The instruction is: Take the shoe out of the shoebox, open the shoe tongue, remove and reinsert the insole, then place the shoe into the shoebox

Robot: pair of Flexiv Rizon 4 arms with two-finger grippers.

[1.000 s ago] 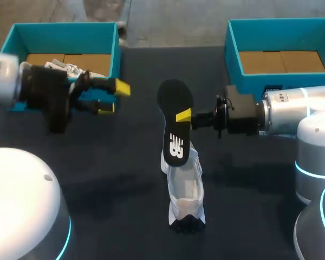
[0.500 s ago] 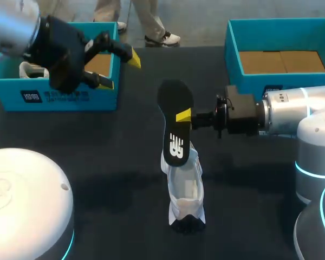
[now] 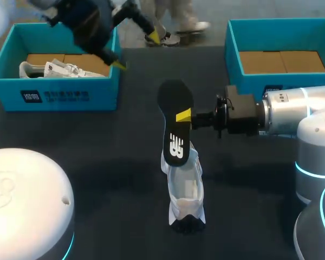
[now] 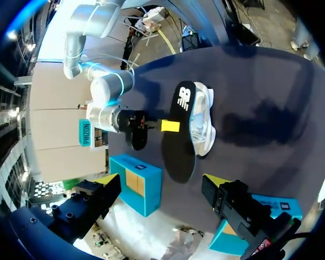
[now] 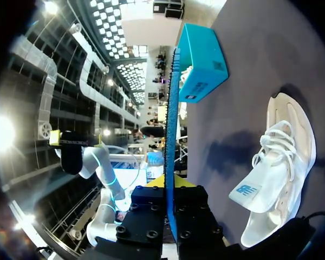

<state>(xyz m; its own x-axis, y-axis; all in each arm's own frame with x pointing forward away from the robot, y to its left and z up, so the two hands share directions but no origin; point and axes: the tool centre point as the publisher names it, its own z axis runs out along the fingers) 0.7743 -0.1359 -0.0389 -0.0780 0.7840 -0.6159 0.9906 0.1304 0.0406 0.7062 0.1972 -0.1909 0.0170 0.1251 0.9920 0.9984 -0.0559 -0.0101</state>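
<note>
My right gripper (image 3: 184,116) is shut on the black insole (image 3: 175,125), holding it up roughly flat above the white shoe (image 3: 186,189), which lies on the dark table. In the right wrist view the insole (image 5: 170,124) runs edge-on, blue, out from between the fingers of the right gripper (image 5: 169,183), with the shoe (image 5: 279,173) beside it, tongue lifted. My left gripper (image 3: 135,51) is high over the table's far left, open and empty. From the left wrist view, the insole (image 4: 180,135) and shoe (image 4: 203,119) lie far ahead of the left gripper (image 4: 160,181).
A teal shoebox (image 3: 8,86) at the far left holds a second white shoe (image 3: 59,69). Another teal shoebox (image 3: 233,54) at the far right shows only its cardboard floor. My right arm (image 3: 292,116) stretches in front of that box.
My left arm has lifted and swung back, from in front of the left box to above its far corner. The right arm, insole and shoe have not moved.
</note>
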